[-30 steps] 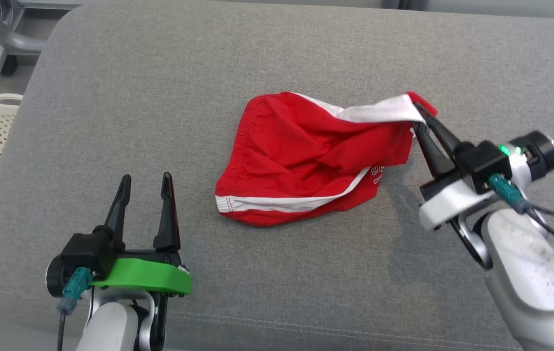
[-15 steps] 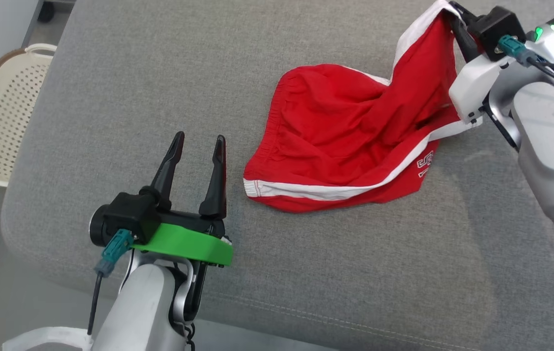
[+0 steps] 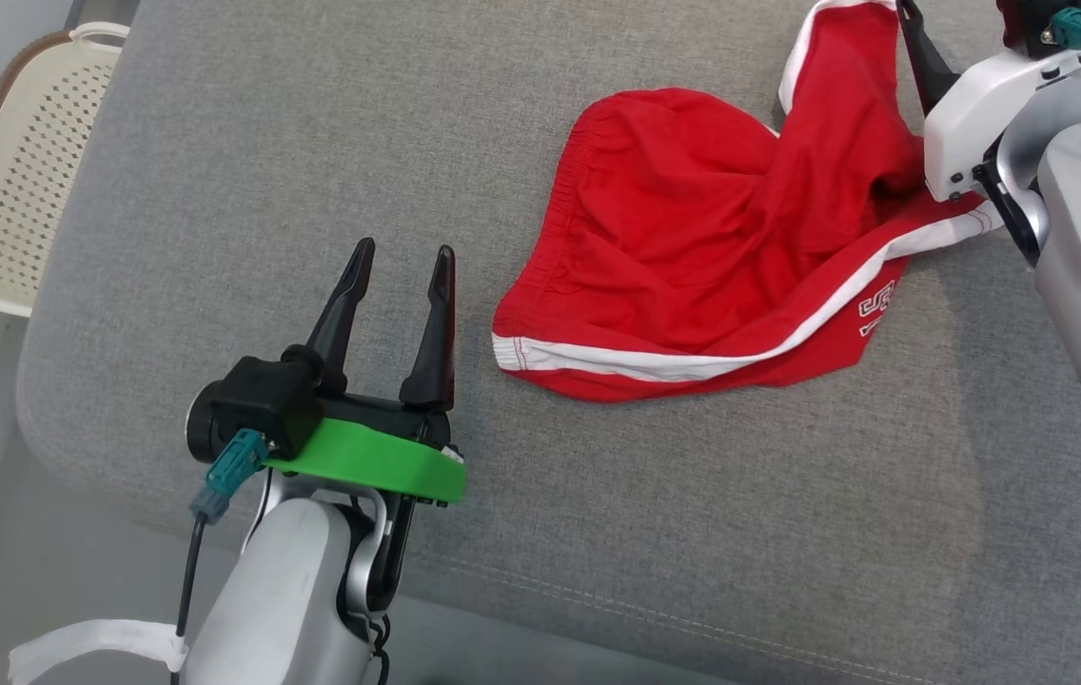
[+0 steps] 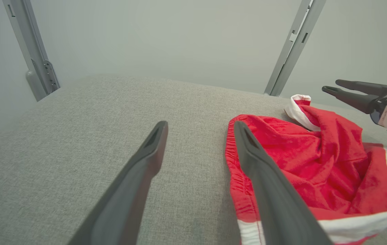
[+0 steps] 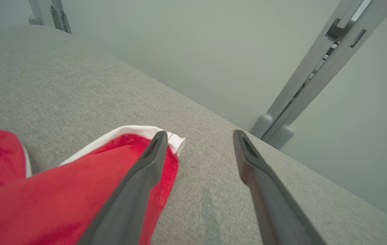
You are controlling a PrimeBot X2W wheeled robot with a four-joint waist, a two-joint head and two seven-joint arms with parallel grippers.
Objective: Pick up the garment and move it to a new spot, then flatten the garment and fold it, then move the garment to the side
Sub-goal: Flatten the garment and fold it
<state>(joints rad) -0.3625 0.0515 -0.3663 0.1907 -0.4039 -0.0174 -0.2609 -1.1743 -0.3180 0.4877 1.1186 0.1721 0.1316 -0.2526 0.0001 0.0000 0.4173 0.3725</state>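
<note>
- Red shorts (image 3: 693,238) lie crumpled on the grey cushion (image 3: 265,143).
- Right gripper (image 5: 199,133) is spread open and empty, with the white-trimmed corner just beneath one finger.
- Left gripper (image 3: 404,249) is open, beside the hem.

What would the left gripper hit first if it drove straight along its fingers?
Probably nothing on the grey cushion: the left gripper points across open fabric. The red shorts lie just right of that line and look clear of it. It is raised and nearly level, so it should skim above.
</note>
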